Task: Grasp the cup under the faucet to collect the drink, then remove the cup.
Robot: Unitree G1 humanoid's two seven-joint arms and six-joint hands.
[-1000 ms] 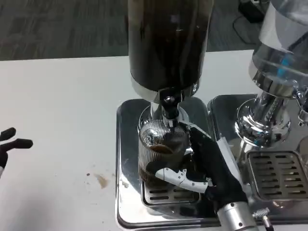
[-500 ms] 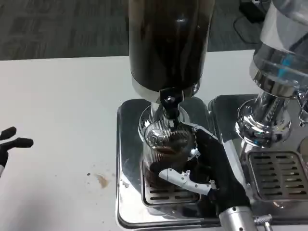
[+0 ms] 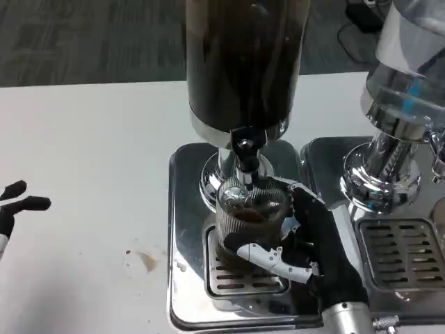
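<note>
A ribbed clear cup holding dark drink stands over the drip grate, just below the black faucet knob of the dark-filled dispenser. My right hand grips the cup from its right side, with a white and black finger wrapped across its front. At the far left edge my left hand hovers over the white table with its fingers apart, holding nothing.
The dispenser's shiny metal base tray surrounds the grate. A second dispenser with a clear tank and its own grate stands at the right. A small brown stain marks the table left of the tray.
My right hand has carried the cup a little to the right and towards me, tilting it slightly. My left hand has barely moved.
</note>
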